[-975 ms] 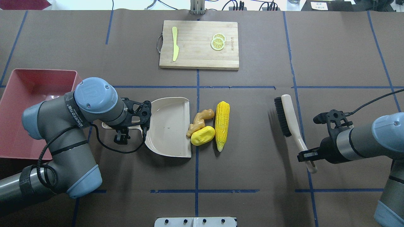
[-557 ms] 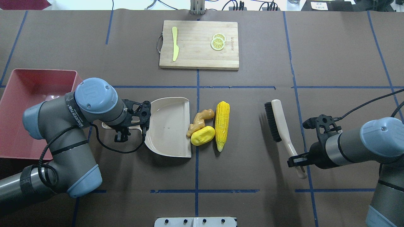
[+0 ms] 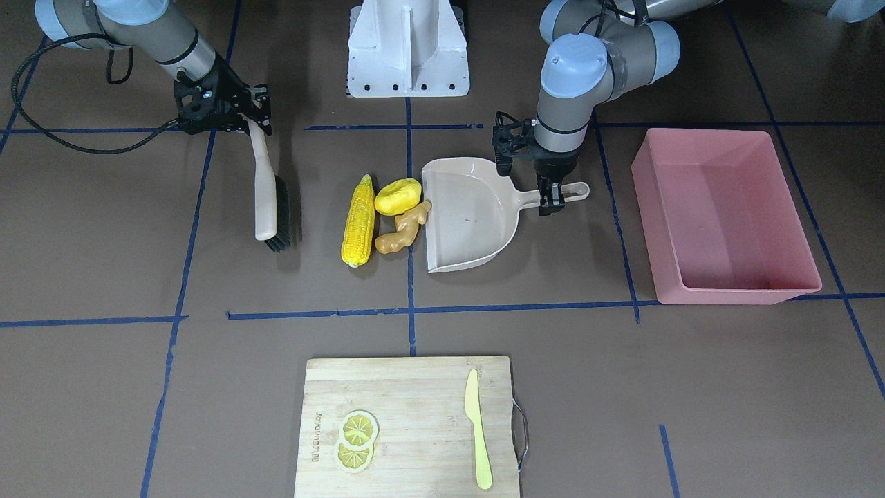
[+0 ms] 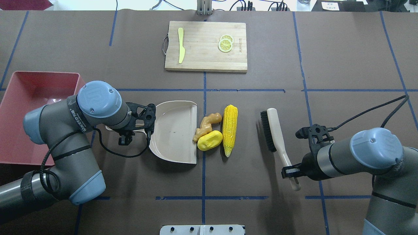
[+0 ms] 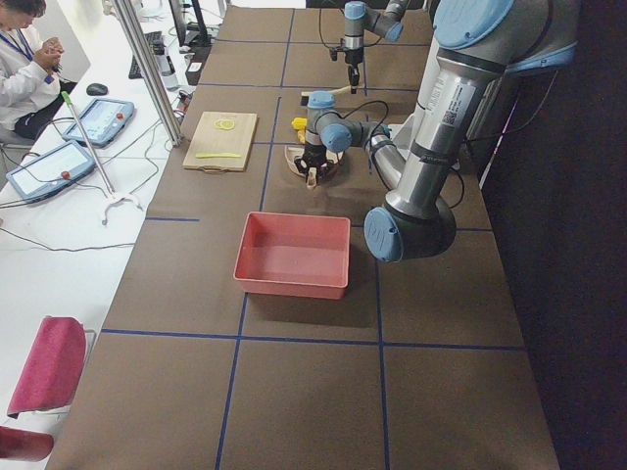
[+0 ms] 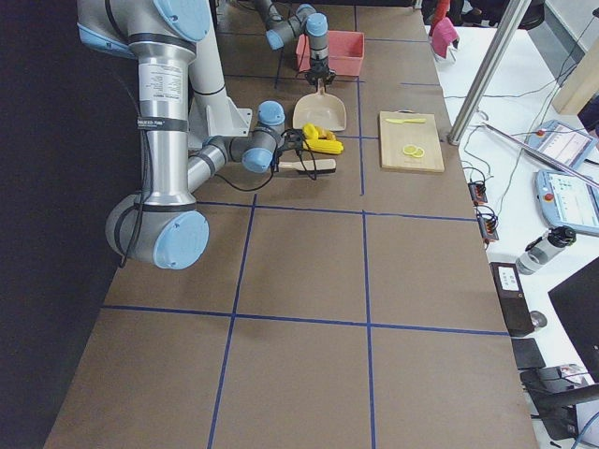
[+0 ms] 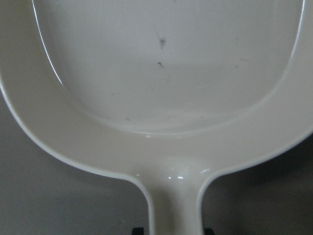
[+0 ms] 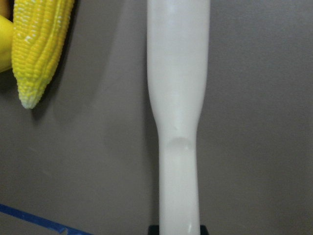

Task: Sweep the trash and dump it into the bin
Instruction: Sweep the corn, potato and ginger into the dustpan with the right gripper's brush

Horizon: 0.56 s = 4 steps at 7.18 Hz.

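Brown taped surface (image 4: 343, 65): left tool (image 3: 551, 196) clamped on dustpan (image 4: 173, 130) handle, right tool (image 4: 291, 171) gripping brush (image 4: 273, 130) — corn (image 4: 230, 129), potato (image 4: 210, 140), ginger (image 4: 205, 125) unswept nr pan lip, bin (image 4: 16, 114) empty. Sweep & dump pending.

Grey tubular left arm (image 4: 55, 119) and right arm (image 4: 339, 155), pale-blue joint caps, looping black cables, black left gripper (image 4: 125, 141) and right gripper (image 4: 291, 172).

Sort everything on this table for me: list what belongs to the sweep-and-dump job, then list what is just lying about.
For the job: corn cob, potato-like lump, ginger root, dustpan held by the left gripper, brush held by the right gripper, pink bin.

Lying about: cutting board, lemon slices, plastic knife.
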Tool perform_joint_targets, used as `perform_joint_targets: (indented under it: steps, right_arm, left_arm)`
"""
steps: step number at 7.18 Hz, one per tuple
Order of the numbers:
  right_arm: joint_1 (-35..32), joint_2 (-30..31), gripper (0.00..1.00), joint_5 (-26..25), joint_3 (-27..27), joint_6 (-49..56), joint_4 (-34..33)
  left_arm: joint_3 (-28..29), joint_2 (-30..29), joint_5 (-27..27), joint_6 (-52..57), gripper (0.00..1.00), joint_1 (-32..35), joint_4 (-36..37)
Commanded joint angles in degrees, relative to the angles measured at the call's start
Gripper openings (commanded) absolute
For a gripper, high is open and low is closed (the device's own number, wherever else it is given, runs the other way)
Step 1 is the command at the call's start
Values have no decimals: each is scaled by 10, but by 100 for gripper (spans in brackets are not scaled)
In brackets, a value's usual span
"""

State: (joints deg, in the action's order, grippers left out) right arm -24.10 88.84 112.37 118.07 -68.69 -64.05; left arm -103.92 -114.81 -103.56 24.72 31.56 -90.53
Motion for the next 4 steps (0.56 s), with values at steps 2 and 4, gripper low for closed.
perform_joint_targets:
  steps: [2, 4]
  right_arm:
    - [10, -58, 3, -8, 1, -1, -81]
    - [21, -75, 2, -9, -2, -1, -95]
  left_arm:
    - [0, -1, 5, 0, 28, 1, 3]
    - [0, -2, 5, -3, 28, 2, 5]
